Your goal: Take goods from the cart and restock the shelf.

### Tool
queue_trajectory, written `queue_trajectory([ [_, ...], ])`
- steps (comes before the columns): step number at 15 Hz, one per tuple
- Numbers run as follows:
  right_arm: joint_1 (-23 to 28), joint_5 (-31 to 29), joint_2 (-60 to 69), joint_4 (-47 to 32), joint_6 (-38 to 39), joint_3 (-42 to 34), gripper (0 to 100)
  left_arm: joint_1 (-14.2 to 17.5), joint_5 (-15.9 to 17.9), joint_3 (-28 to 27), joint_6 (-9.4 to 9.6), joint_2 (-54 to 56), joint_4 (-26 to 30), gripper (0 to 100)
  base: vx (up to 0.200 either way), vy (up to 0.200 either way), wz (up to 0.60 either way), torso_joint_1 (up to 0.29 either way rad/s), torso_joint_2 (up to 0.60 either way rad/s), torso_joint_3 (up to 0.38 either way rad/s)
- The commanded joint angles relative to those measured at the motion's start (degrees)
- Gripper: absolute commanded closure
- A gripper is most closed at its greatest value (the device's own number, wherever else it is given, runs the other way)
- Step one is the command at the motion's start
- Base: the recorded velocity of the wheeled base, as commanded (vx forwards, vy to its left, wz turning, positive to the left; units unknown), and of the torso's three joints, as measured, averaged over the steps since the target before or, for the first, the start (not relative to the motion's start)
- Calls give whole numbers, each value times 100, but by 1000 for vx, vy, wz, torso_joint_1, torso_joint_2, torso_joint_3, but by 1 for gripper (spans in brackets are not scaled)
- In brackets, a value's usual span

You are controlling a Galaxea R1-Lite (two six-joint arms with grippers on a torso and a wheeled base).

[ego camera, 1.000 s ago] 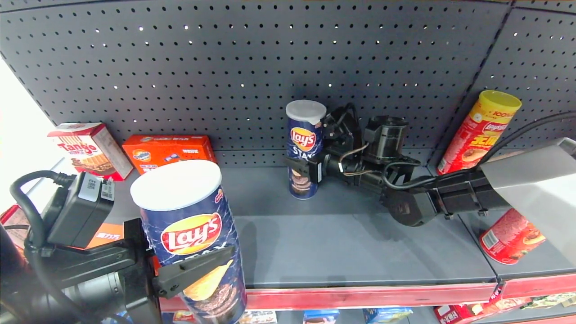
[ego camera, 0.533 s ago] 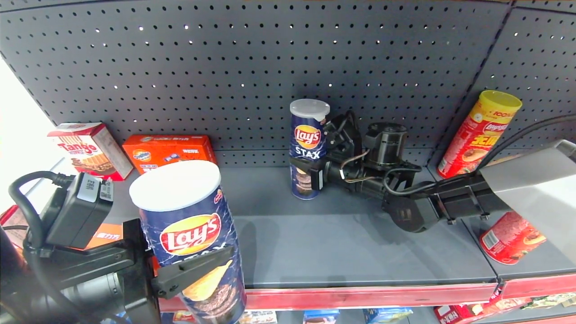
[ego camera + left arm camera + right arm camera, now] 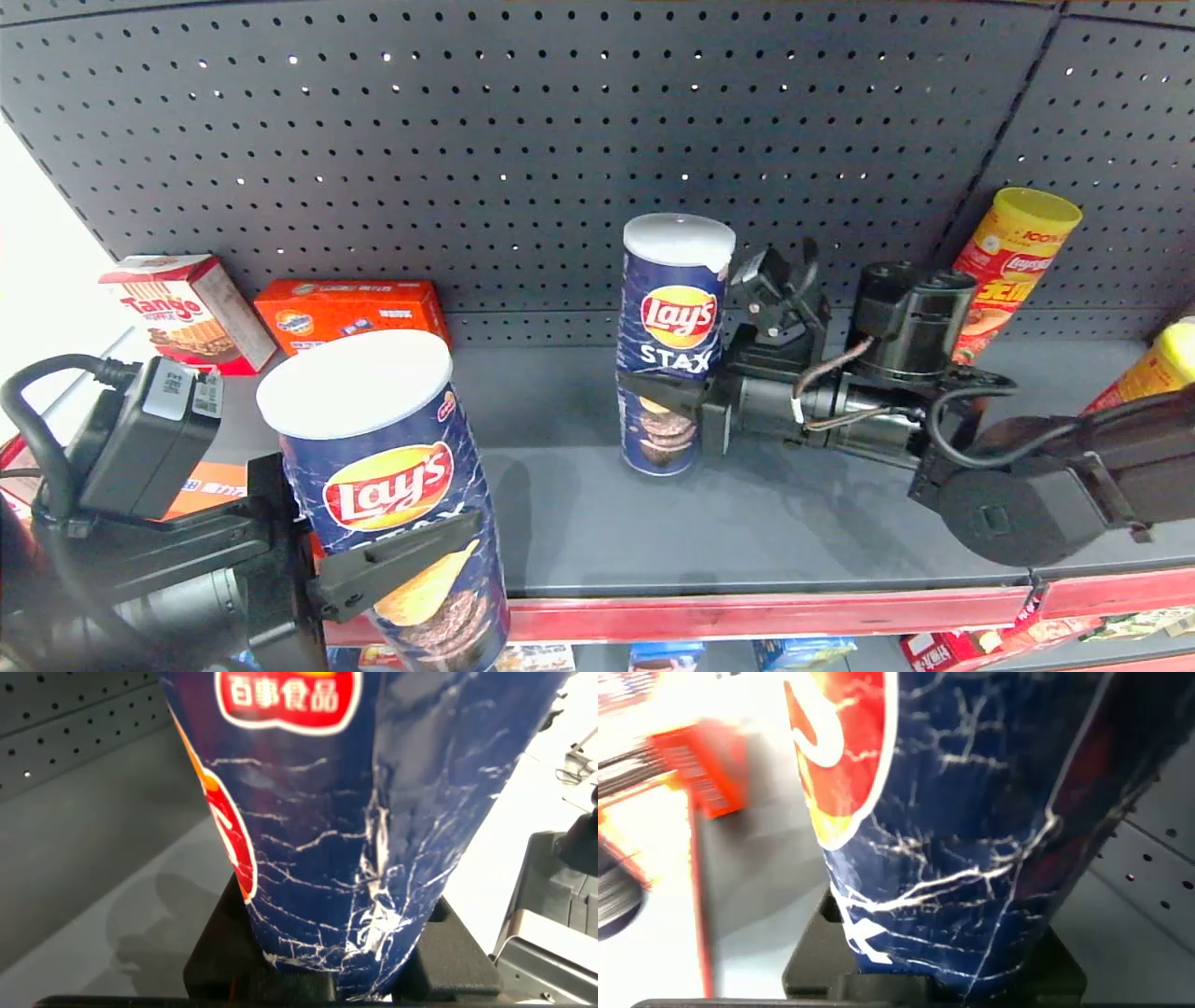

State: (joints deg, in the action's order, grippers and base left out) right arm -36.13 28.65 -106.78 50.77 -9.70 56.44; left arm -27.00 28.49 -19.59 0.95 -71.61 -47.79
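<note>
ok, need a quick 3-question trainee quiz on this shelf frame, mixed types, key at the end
1. Multiple choice: what is the right gripper shut on?
A) the farther blue can
B) the orange box
C) the red yellow-lidded can
2. True or false: the left gripper is open and holds nothing.
3. Count: how many blue white-lidded cans show in the head view?
Key: 1 A. 2 false, it is shut on the nearer blue can. 3 two.
</note>
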Motion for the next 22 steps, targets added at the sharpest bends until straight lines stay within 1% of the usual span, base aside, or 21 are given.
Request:
queue_trajectory([
  [1, -104, 53, 588, 258, -172, -731, 100, 11, -1, -1, 2, 6, -3, 100, 0, 0, 0, 0, 0, 0],
  [2, -201, 44, 641, 565, -286, -1267, 100, 20, -10, -19, 2, 15, -3, 100, 0, 0, 0, 0, 0, 0],
  [3, -210, 44, 579, 882, -339, -1584, 100, 20, -10, -27, 2, 6, 6, 100, 0, 0, 0, 0, 0, 0],
  [5, -210, 53, 412, 1418, -330, -1970, 100, 20, -10, -62, -16, -2, 6, 100, 0, 0, 0, 0, 0, 0],
  [6, -184, 88, 307, 1576, -322, -2014, 100, 20, -10, -62, -95, -11, -3, 100, 0, 0, 0, 0, 0, 0],
  [7, -166, 194, 219, 1637, -313, -1988, 100, 28, -19, -62, -130, -11, -3, 100, 0, 0, 0, 0, 0, 0],
  [10, -96, 290, -19, 1681, -313, -1847, 100, 37, -28, -62, -130, -20, -3, 100, 0, 0, 0, 0, 0, 0],
  [12, -8, 457, -142, 1690, -322, -1698, 100, 37, -28, -45, -130, -20, -3, 100, 0, 0, 0, 0, 0, 0],
  [13, 19, 493, -221, 1681, -322, -1566, 100, 37, -28, -45, -130, -20, -3, 100, 0, 0, 0, 0, 0, 0],
  [15, 10, 475, -273, 1681, -339, -1540, 100, 37, -28, -27, -130, -20, -3, 100, 0, 0, 0, 0, 0, 0],
  [16, 1, 449, -273, 1681, -339, -1566, 0, 46, -28, -19, -130, -11, -3, 100, 0, 0, 0, 0, 0, 0],
  [19, 10, 422, -168, 1681, -339, -1628, 0, 99, -19, 8, -165, 6, -11, 100, 0, 0, 0, 0, 0, 0],
  [22, 19, 405, 175, 1681, -339, -1935, 0, 99, -19, 8, -165, 24, -11, 100, 0, 0, 0, 0, 0, 0],
])
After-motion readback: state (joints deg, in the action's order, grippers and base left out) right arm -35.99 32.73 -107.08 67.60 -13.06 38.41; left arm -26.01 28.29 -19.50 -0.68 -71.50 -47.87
